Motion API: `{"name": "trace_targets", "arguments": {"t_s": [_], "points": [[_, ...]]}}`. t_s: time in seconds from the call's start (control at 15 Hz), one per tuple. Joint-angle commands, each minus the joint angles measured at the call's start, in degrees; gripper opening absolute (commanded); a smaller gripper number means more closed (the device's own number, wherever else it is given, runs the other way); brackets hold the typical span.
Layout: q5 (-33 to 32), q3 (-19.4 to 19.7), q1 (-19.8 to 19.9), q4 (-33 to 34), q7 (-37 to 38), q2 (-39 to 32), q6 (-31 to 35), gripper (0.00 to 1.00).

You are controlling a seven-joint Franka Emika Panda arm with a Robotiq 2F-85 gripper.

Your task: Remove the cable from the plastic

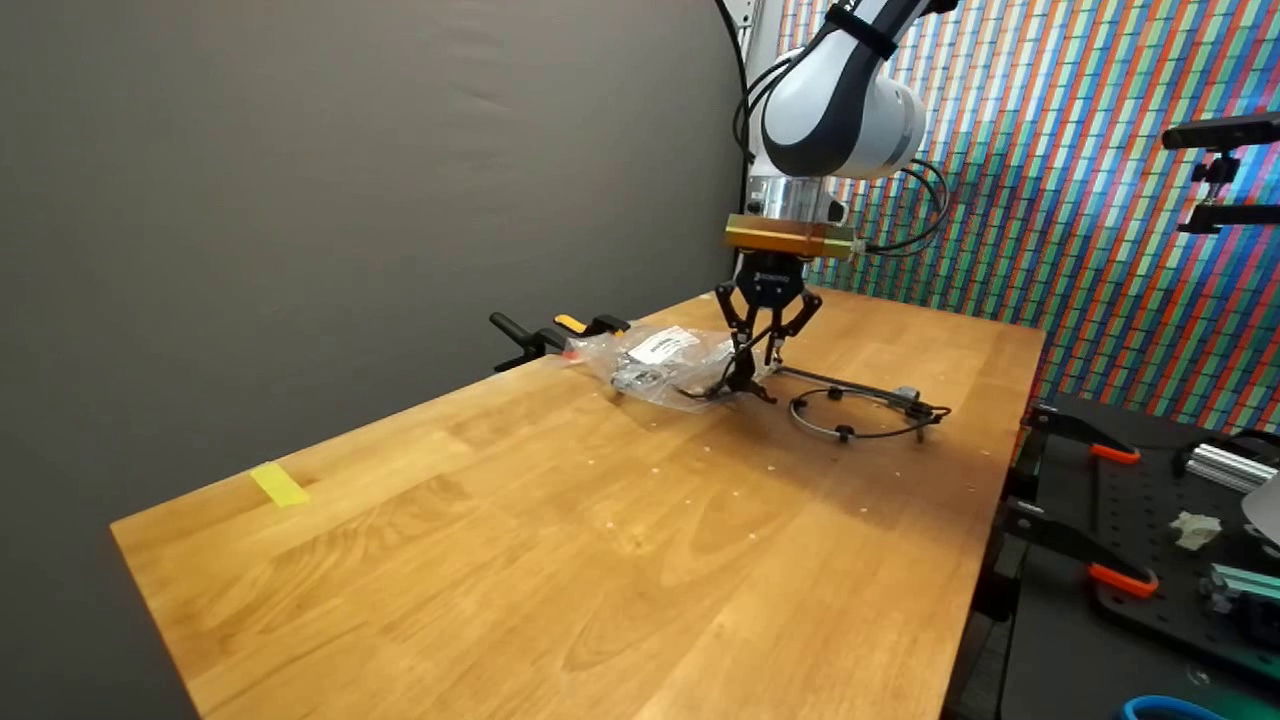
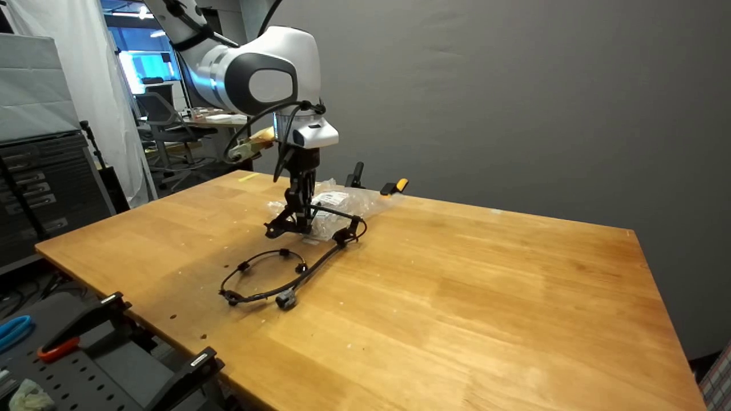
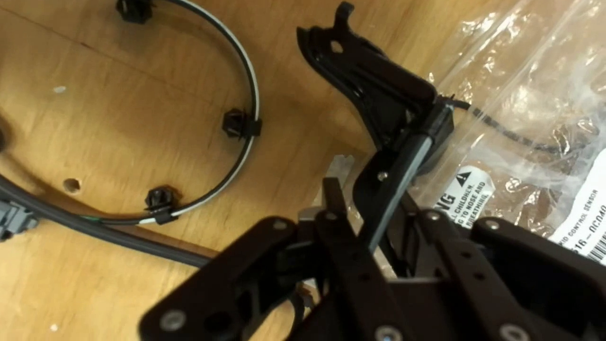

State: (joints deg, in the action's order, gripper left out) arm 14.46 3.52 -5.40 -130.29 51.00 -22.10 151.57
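The black cable (image 1: 845, 432) lies partly looped on the table, with several clips and a grey connector (image 2: 285, 299); its loop also shows in the wrist view (image 3: 253, 80). A black bracket (image 3: 378, 80) is attached to it. The clear plastic bag (image 1: 640, 380) with white labels lies beside it; it also shows in the wrist view (image 3: 521, 94). A thin cable end runs under or into the bag; I cannot tell which. My gripper (image 3: 371, 194) is low at the bracket, partly open, with cable and bracket between its fingers and a gap visible at the left finger.
The wooden table (image 1: 600, 560) has a yellow tape piece (image 1: 280, 484) near an edge. Clamps (image 2: 394, 186) sit on the back edge by the bag, against the grey wall. A dark side cart (image 2: 80, 377) with orange-tipped clamps stands along the opposite edge.
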Motion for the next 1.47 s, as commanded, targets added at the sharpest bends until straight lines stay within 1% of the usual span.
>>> {"name": "trace_targets", "arguments": {"t_s": [0.0, 0.27, 0.4, 0.53, 0.67, 0.8, 0.87, 0.93, 1.4], "points": [[-0.97, 0.28, -0.98, -0.91, 0.98, 1.52, 2.47, 0.00], [-0.31, -0.84, -1.27, -2.29, 0.12, 4.16, 3.01, 0.01], [0.13, -1.84, -1.21, -3.42, -0.83, 6.60, 1.27, 0.01], [0.67, -3.44, -0.66, -5.31, -2.85, 10.35, -3.68, 0.01], [1.43, -4.72, 0.28, -6.79, -5.83, 14.26, -11.98, 0.01], [0.79, -4.59, 0.47, -7.73, -7.52, 18.01, -20.43, 0.01], [-0.26, -4.25, 0.39, -8.02, -7.63, 19.76, -23.13, 0.01], [0.06, -4.29, 0.70, -8.00, -8.84, 21.42, -25.78, 0.01], [0.08, -3.95, 3.00, -6.85, -17.28, 26.94, -36.48, 0.01]]}}
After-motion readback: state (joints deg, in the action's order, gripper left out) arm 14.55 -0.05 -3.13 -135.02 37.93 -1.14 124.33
